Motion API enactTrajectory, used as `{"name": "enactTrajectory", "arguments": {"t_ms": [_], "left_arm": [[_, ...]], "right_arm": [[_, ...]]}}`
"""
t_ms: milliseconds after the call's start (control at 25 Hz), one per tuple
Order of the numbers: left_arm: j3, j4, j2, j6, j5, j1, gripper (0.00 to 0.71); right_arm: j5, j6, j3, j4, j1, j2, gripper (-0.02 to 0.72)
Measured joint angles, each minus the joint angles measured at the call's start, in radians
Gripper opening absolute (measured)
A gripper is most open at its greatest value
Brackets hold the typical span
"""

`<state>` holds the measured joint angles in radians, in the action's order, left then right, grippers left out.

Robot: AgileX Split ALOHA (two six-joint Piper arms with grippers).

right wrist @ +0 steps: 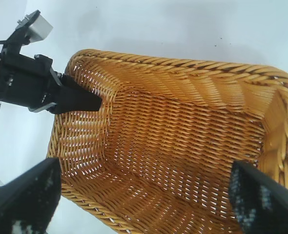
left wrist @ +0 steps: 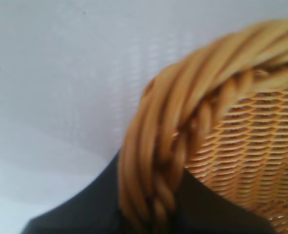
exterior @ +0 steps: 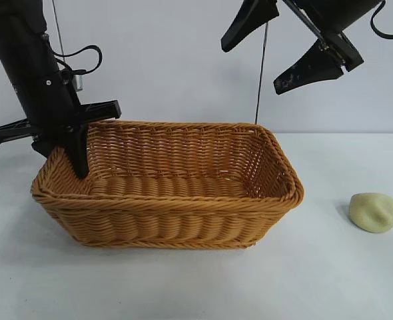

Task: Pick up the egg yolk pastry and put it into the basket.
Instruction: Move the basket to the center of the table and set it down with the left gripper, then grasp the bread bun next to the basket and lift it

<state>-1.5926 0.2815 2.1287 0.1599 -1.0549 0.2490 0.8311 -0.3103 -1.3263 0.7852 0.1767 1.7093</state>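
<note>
One basket (exterior: 166, 220), one egg yolk pastry (exterior: 374, 212), two grippers

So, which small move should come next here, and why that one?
Probably the left gripper should finish shifting the basket, then open and let go of its rim. The pastry lies untouched on the table beside the basket's right end, while the left gripper is shut on the basket's left rim, moving it.
</note>
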Motion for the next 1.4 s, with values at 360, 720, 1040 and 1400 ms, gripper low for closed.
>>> {"name": "enactTrajectory", "arguments": {"t_ms": [360, 720, 1040, 1400], "left_arm": [[-0.003, 0.019, 0.079, -0.005, 0.006, 0.0, 0.142], [-0.007, 0.025, 0.088, -0.007, 0.002, 0.0, 0.424], [-0.007, 0.025, 0.078, -0.007, -0.035, 0.0, 0.682], [-0.011, -0.104, -0.156, -0.007, -0.053, 0.0, 0.694]], "right_arm": [[0.0, 0.0, 0.0, 0.0, 0.0, 0.0, 0.642], [0.001, 0.0, 0.0, -0.001, 0.0, 0.0, 0.642], [0.001, 0.0, 0.0, -0.001, 0.0, 0.0, 0.642], [0.001, 0.0, 0.0, -0.001, 0.0, 0.0, 0.642]]}}
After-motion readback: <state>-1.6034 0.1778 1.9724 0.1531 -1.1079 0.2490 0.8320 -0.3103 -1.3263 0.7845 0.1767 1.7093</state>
